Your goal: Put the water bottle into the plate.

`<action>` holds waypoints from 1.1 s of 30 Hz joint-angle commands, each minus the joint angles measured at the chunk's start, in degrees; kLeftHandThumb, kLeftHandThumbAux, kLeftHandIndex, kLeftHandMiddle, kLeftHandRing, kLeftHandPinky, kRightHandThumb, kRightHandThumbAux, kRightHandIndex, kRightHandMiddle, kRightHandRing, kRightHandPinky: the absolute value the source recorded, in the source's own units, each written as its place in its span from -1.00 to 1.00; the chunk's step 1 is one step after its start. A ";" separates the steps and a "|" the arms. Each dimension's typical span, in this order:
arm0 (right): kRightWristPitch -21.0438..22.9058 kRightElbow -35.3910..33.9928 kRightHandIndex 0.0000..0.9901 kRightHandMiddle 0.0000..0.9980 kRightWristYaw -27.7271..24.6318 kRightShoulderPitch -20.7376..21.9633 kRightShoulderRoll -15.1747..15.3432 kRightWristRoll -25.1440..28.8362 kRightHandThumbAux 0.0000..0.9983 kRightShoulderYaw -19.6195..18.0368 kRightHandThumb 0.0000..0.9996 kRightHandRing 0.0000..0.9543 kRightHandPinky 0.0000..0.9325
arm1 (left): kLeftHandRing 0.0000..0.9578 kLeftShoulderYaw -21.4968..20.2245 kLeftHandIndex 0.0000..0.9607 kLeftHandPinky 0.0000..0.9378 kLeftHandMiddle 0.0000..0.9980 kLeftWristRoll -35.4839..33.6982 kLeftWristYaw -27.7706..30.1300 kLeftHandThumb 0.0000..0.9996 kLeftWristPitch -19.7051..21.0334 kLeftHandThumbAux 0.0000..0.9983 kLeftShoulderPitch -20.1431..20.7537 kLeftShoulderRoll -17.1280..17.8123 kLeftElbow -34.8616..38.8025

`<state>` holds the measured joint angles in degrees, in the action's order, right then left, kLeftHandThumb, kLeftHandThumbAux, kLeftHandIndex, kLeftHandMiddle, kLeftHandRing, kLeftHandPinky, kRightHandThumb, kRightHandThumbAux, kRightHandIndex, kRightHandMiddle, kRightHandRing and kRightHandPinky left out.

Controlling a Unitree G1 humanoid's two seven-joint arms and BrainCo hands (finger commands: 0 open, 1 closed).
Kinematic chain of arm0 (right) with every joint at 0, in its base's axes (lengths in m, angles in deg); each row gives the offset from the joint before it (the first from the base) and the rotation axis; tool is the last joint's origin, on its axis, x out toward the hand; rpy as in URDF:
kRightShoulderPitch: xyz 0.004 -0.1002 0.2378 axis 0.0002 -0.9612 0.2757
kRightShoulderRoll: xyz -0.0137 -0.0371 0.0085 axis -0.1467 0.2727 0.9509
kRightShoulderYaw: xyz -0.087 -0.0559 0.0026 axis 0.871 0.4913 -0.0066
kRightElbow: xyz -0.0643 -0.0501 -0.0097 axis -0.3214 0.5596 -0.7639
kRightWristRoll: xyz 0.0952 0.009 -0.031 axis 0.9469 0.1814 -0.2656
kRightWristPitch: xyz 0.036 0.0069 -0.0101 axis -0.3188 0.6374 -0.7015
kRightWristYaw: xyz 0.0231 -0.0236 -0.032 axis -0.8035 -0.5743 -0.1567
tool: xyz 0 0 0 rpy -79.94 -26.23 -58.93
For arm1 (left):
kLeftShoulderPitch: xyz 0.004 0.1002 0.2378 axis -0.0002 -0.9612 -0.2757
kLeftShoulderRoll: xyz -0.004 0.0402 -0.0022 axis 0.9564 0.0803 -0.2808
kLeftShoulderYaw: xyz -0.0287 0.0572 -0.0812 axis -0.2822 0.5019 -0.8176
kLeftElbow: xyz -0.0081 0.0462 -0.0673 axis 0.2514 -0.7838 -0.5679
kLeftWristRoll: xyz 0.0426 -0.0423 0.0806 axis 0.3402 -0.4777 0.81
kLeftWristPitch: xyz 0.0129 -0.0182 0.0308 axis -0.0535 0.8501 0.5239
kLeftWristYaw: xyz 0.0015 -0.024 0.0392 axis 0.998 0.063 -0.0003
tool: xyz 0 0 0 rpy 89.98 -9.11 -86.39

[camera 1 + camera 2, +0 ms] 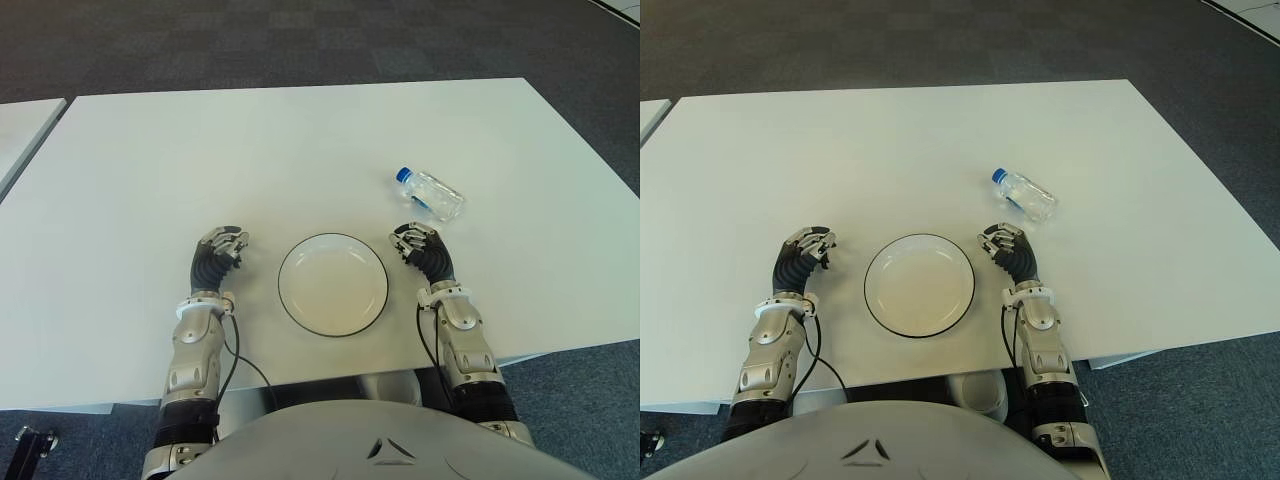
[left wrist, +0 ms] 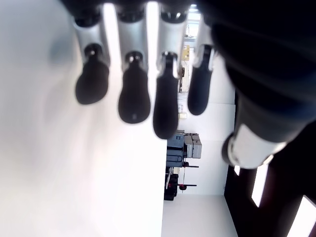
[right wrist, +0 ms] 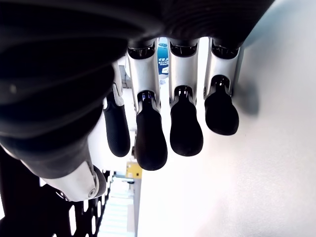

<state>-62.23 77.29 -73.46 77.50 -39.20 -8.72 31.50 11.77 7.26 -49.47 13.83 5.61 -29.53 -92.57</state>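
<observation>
Flanking the plate [image 1: 332,284] near the front edge of the tabletop [image 1: 250,150], both hands showed over the white surface. The left hand [image 1: 222,250] showed just beside the plate on its left side; the right hand [image 1: 418,246] showed just beside it on its right side. In each wrist view the fingers [image 2: 135,98] hung loosely curled and relaxed, with nothing held between them; the right hand's fingers [image 3: 185,128] appeared the same. Neither hand touched the tabletop.

The plate was round and white with a dark rim, and it held nothing. It sat centred between the two hands, close to the front edge.

The water bottle [image 1: 430,193] lay on its side farther back, toward the right edge of the tabletop, beyond the right hand and apart from it. It was clear with a blue cap [image 1: 402,174], and the cap end pointed toward the far left. The bottle was outside the plate, well apart from its rim.

Beyond the far edge lay dark carpet [image 1: 300,45].
</observation>
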 commanded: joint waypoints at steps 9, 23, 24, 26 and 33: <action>-3.36 3.55 -0.12 0.46 6.28 -0.14 1.91 -9.32 0.46 2.78 0.41 0.53 0.59 | 0.53 0.25 -0.16 0.55 0.13 -0.13 0.14 0.68 1.54 0.36 -0.98 -0.36 -1.44; -1.48 16.13 -0.14 0.37 27.65 7.13 5.99 -32.96 0.46 11.41 0.40 0.51 0.56 | 0.52 0.47 -0.16 0.53 0.12 0.48 -0.12 0.68 1.51 0.36 -0.67 -0.23 -1.90; -1.00 16.65 -0.14 0.34 28.00 7.75 6.40 -34.07 0.46 12.12 0.40 0.49 0.54 | 0.52 0.45 -0.16 0.53 0.12 0.44 -0.12 0.68 1.36 0.36 -0.65 -0.29 -1.99; -0.18 17.16 -0.16 0.10 28.03 8.75 7.19 -35.71 0.46 13.37 0.39 0.28 0.36 | 0.52 0.43 -0.16 0.53 0.12 0.38 -0.13 0.68 1.12 0.36 -0.62 -0.38 -2.12; 1.93 16.16 -0.54 -0.64 25.87 12.20 9.96 -39.18 0.49 16.55 0.02 -0.55 -0.44 | 0.54 0.48 -0.16 0.56 0.13 0.39 -0.19 0.68 0.50 0.36 -0.53 -0.47 -2.42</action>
<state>-61.97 92.27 -46.49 88.22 -30.54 -46.17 46.66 11.82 7.31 -49.47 13.02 5.72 -29.52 -93.28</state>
